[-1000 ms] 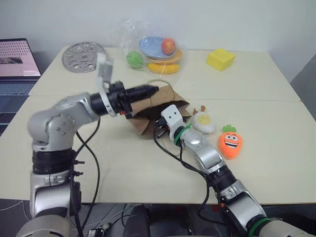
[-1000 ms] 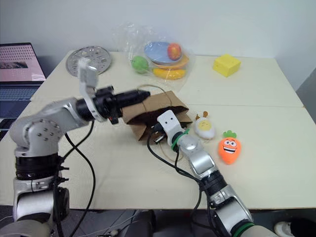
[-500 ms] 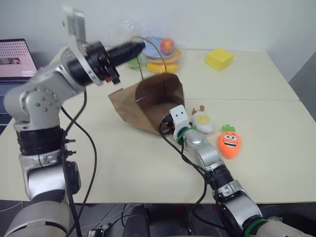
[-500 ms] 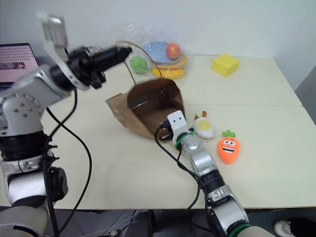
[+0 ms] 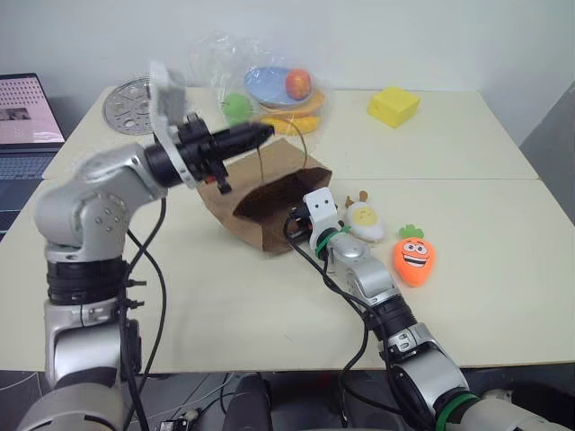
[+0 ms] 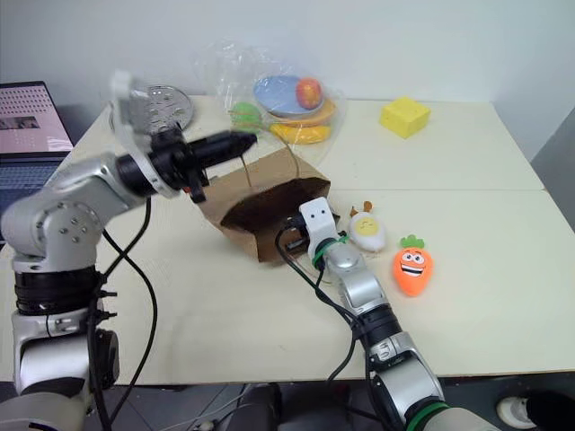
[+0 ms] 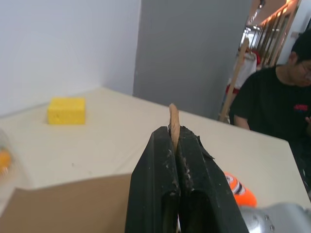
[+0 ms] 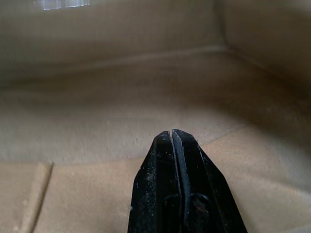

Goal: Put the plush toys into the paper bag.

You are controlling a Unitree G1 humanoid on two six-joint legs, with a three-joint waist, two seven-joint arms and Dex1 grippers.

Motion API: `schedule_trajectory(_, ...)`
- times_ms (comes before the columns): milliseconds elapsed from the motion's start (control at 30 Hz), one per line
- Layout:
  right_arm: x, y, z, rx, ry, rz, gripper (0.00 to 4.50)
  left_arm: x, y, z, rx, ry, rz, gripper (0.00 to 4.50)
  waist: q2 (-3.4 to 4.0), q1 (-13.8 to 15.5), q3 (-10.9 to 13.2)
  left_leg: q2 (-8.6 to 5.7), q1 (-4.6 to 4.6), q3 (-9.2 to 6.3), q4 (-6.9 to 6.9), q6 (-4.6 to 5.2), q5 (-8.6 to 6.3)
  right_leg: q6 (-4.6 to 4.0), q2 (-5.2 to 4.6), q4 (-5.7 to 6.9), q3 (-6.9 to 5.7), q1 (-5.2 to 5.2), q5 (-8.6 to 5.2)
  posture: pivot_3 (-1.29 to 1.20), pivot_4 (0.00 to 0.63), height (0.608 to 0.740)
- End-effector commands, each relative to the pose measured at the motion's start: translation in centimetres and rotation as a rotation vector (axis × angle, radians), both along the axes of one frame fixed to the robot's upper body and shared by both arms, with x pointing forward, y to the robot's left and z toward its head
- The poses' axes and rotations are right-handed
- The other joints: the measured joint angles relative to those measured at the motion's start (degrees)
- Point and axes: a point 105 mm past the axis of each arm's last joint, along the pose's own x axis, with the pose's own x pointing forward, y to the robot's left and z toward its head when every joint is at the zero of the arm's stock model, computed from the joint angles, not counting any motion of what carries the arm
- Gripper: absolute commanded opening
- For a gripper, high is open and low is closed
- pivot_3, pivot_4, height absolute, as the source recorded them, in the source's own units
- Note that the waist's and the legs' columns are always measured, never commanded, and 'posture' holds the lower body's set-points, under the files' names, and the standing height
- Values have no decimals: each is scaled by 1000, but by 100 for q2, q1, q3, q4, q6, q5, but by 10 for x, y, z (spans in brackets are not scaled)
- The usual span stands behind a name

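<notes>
My left end effector (image 5: 262,135) pinches the twine handle of the brown paper bag (image 5: 269,193) on the surface, my clenched right end effector (image 8: 177,141) pokes inside, and next I must grab the white egg toy (image 5: 367,219) or orange carrot toy (image 5: 413,256) beside it.

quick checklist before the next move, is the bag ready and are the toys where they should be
1. Left gripper has the twine handle: ok, jaws shut on it, holding up the upper side of the bag's opening.
2. Paper bag mouth open: ok, lying on its side, dark opening facing the toys.
3. Right gripper placed: ok, jaws shut, empty, tip inside the bag against its brown wall.
4. Egg toy reachable: ok, on the table just outside the mouth.
5. Carrot toy reachable: ok, beside the egg, farther from the bag.
6. Toys in bag: not ok, both outside.
7. Bag steady: cannot tell.
</notes>
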Motion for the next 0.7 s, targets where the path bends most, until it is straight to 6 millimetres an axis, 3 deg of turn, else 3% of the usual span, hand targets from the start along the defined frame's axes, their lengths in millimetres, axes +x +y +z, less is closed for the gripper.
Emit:
schedule_trajectory(33,-11,6,41,64,-121,90,45,-13,-5,14,27,-93,-41,0,0,3,0,0,-7,0,1,0,0,0,0,0,0,-5,0,0,150,740)
schedule_trajectory(233,-49,0,59,-41,-213,318,45,-17,-9,0,89,-94,-68,0,0,12,0,-1,-11,-2,-4,0,0,0,-1,-6,-2,-6,0,0,150,740)
schedule_trajectory(267,-55,-3,62,-27,-203,347,204,-17,-10,-1,89,-92,-70,0,0,12,0,-1,-11,-2,-3,0,0,1,-1,-8,-2,-6,0,0,150,740)
schedule_trajectory(333,-65,-12,70,-14,-201,381,610,-18,-12,-3,90,-87,-77,0,0,9,0,-1,-12,-1,-2,0,0,1,0,-8,-1,-6,-1,0,150,740)
schedule_trajectory(500,-82,-49,91,-119,-256,415,2416,-21,-14,-15,113,-65,-91,0,0,19,0,-1,-15,-1,1,0,0,1,-1,-14,0,-4,-1,0,150,740)
schedule_trajectory(567,-85,-67,84,-285,-274,430,3146,-21,-10,-17,118,-55,-82,0,0,21,0,-1,-15,-1,1,0,0,2,-1,-17,-1,-3,-1,0,150,740)
schedule_trajectory(633,-81,-87,74,-426,-273,409,3817,-19,-2,-31,208,-58,-56,0,0,24,0,-2,-16,2,1,0,0,5,-2,-25,1,-3,-3,0,150,740)
schedule_trajectory(700,-72,-100,69,-463,-266,349,3817,-18,5,-43,284,-64,-34,0,0,4,0,0,-16,7,-2,1,-1,18,-2,-40,5,-2,-11,0,150,740)
